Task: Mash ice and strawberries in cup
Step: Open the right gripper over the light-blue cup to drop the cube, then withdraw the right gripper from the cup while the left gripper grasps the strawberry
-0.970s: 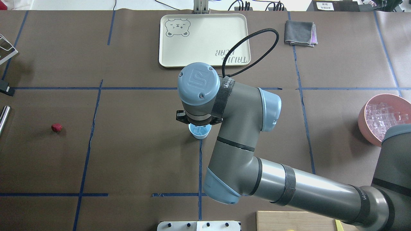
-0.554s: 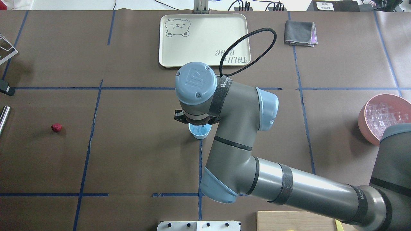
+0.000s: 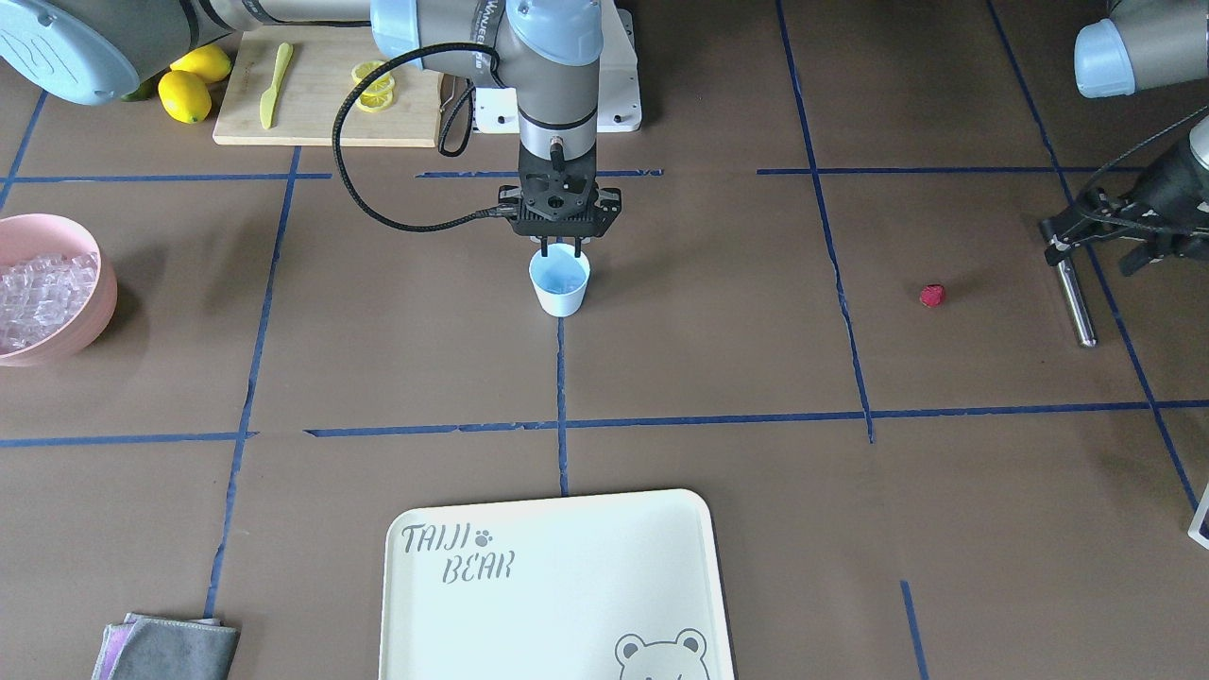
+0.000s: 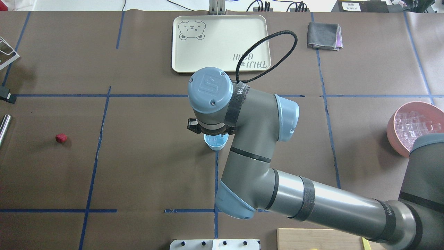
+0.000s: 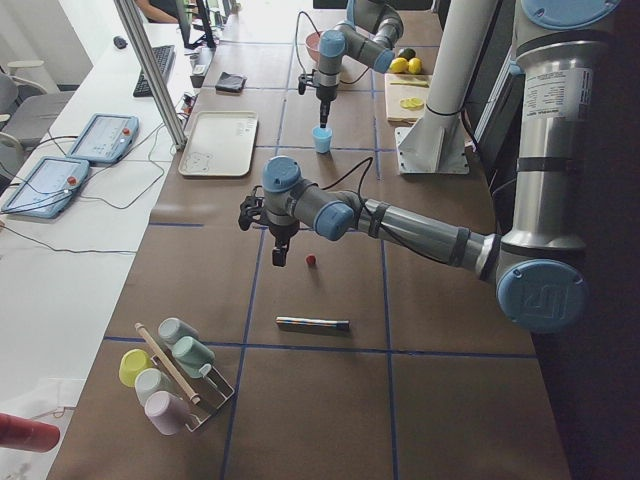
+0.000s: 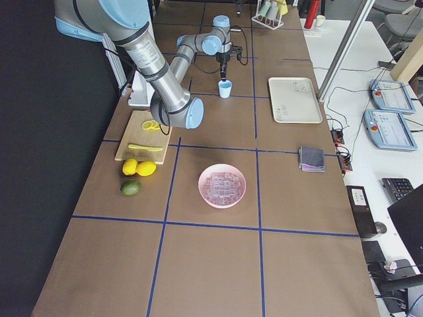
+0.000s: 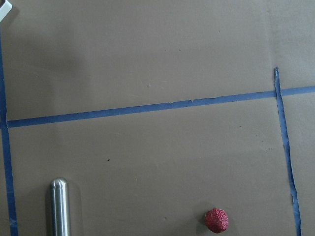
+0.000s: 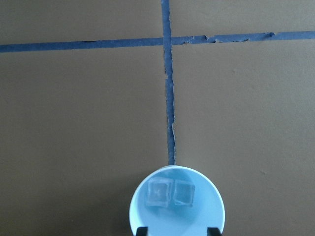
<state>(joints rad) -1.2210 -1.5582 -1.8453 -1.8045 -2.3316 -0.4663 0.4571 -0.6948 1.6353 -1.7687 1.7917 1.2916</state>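
Observation:
The pale blue cup (image 3: 559, 283) stands at the table's middle and also shows in the overhead view (image 4: 215, 142). In the right wrist view two ice cubes (image 8: 170, 192) lie in the cup (image 8: 199, 214). My right gripper (image 3: 561, 250) hangs open just above the cup's rim, a finger on either side. More ice (image 3: 38, 288) fills a pink bowl (image 4: 393, 133). The red strawberry (image 3: 932, 296) lies alone on the table and shows in the left wrist view (image 7: 216, 220). My left gripper (image 3: 1063, 236) hovers beyond it, and it is wide open.
A steel rod (image 3: 1077, 302) lies beside the strawberry. A cream tray (image 4: 222, 41) and a folded grey cloth (image 4: 324, 34) sit at the far side. A cutting board (image 3: 321, 85) with lemon slices and a knife, plus whole lemons (image 3: 189, 90), is near my base.
My right wrist has shifted slightly to the left over the cup. The cup, the strawberry and the bowl have not moved.

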